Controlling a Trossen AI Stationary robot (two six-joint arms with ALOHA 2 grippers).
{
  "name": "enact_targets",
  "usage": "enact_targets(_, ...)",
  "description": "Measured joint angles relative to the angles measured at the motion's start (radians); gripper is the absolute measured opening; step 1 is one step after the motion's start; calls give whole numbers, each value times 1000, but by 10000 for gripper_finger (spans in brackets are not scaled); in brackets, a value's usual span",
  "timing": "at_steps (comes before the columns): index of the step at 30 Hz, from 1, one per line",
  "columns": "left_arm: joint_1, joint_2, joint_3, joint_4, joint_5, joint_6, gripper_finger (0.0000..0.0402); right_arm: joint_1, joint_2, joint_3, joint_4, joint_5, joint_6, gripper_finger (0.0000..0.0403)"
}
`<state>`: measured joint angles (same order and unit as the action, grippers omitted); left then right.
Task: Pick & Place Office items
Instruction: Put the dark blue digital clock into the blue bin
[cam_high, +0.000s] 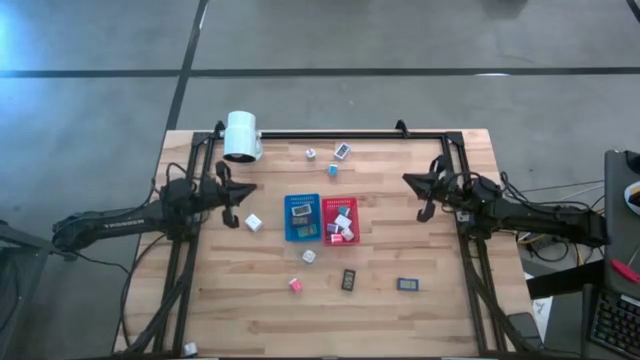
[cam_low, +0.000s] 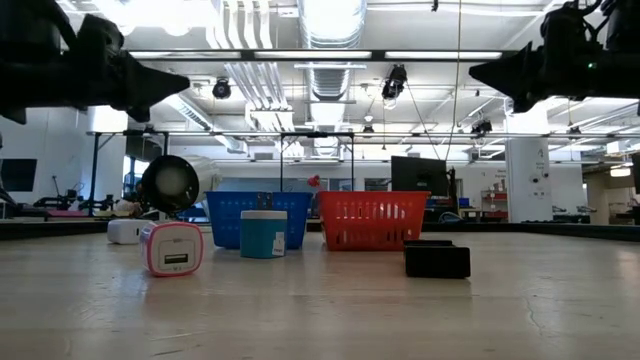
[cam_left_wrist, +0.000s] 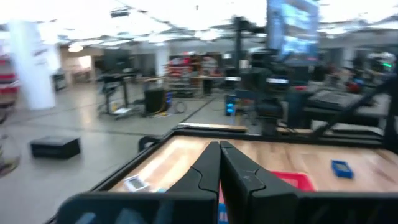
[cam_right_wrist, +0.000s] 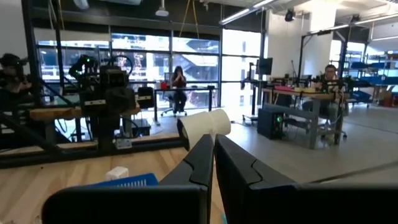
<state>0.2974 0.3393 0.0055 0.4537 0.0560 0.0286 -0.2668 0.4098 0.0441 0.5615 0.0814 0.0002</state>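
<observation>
Both grippers clenched, empty: left gripper (cam_high: 236, 196) fingertips high above the table; right gripper (cam_high: 420, 195) well clear of office items.

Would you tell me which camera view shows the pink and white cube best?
The low view: the pink and white cube stands close, its front slot plain. The high view shows only a tiny pink speck; neither wrist view shows it.

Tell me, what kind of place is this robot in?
Probably a robotics lab or workshop. Bare pipes and ducts run along the ceiling, people sit at desks with a computer tower nearby, and big windows stand beyond the wooden table.
</observation>
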Motion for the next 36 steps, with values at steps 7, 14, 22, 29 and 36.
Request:
enact_targets(7,0,2,0,-51,-9,-41,4,0,44,11,21,-2,8,13)
enact_targets(14,0,1,4,-54,24,-77,8,0,87,50,21,-55,3,13)
enact_targets(22,17,16,55,-70,-27,71,3,0,145,61,22,-91,-45,13)
enact_targets(29,24,49,62,-128,-30,40,8,1,231,103,21,-180,-6,13)
enact_targets(36,24,55,34,-147,-38,157,5,1,385,112,22,-188,91,13)
